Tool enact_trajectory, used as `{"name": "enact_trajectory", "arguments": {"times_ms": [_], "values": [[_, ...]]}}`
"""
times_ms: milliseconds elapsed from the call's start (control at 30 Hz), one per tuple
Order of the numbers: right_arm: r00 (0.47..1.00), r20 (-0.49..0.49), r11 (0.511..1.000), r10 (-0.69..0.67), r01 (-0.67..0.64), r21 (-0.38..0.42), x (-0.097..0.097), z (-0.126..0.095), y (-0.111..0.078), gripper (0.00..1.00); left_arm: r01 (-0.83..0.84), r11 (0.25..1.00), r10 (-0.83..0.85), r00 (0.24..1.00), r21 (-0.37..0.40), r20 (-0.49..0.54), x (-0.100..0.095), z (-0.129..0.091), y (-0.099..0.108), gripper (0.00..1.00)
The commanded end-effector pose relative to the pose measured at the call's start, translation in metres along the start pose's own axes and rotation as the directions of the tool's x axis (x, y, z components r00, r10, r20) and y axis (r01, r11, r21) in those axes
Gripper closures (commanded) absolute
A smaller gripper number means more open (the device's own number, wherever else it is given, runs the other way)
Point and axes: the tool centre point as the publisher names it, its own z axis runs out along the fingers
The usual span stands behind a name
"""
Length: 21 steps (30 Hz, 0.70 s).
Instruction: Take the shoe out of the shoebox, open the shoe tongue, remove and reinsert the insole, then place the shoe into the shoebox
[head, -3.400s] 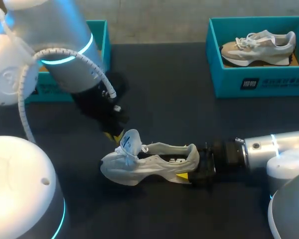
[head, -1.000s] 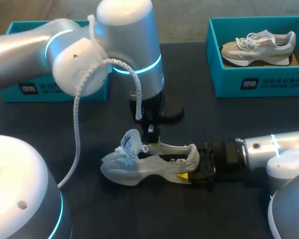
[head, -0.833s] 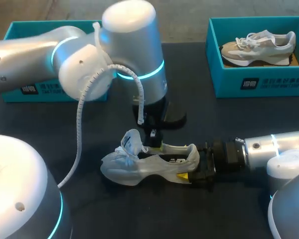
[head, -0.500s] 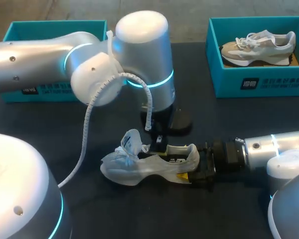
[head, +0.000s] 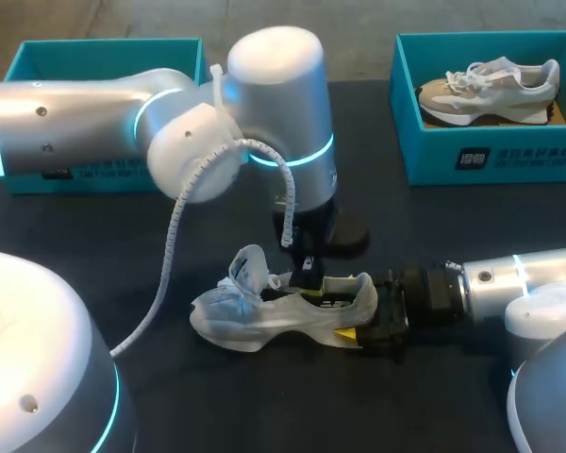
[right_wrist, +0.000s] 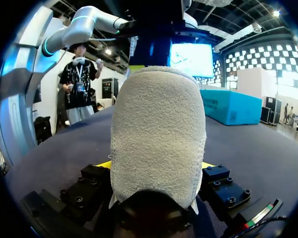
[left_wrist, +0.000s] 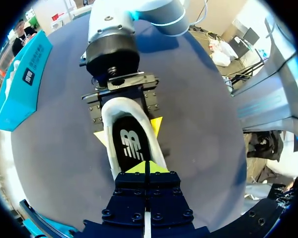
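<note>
While the right gripper [head: 360, 327] is clamping the shoe [head: 264, 321] by the heel, one yellow tip on each side, you are seeing the shoe sitting on its sole in the lower middle of the head view, toe pointing left. Its upper is showing as pale grey mesh with white laces, and the heel [right_wrist: 159, 134] is looking nappy and rounded, like suede. The tongue [head: 248, 268] is standing up, folded forward over the laces. Inside, the insole [left_wrist: 131, 144] is lying flat, black and smooth with a white mark.

The left gripper [left_wrist: 146, 167] is coming straight down over the shoe's opening with its fingers pressed together, tips still above the insole; they are not pinching it.

The left arm [head: 264, 123], silver and rounded with a white coiled cable [head: 174, 236], is covering part of the teal box [head: 104, 52] at upper left. At upper right, a second box [head: 491, 156] is holding a second shoe [head: 491, 90]. Everything is resting on the dark matte table [head: 123, 245].
</note>
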Motion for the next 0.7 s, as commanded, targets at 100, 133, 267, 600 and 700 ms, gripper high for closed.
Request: {"name": "enact_trajectory", "arguments": {"times_ms": [100, 133, 267, 600, 700], "values": [[1.0, 0.002, 1.0, 0.001, -0.001, 0.003, 0.001, 0.001, -0.001, 1.0, 0.001, 1.0, -0.002, 0.999, -0.022, -0.033, -0.01, 0.021, -0.008, 1.0], [1.0, 0.002, 1.0, 0.001, -0.001, 0.003, 0.001, 0.001, -0.001, 1.0, 0.0, 1.0, -0.001, 0.999, -0.025, -0.036, -0.009, 0.023, -0.007, 1.0], [1.0, 0.002, 1.0, 0.001, -0.001, 0.003, 0.001, 0.001, -0.001, 1.0, -0.006, 0.999, 0.004, 0.999, -0.041, -0.041, -0.005, 0.033, -0.004, 1.0], [1.0, 0.002, 1.0, 0.001, -0.001, 0.003, 0.001, 0.001, -0.001, 1.0, 0.006, 0.998, -0.01, 0.998, -0.063, -0.056, 0.002, 0.044, 0.01, 1.0], [1.0, 0.002, 1.0, 0.001, -0.001, 0.003, 0.001, 0.001, -0.001, 1.0, 0.011, 0.998, -0.015, 0.998, -0.07, -0.062, 0.005, 0.046, 0.017, 1.0]]}}
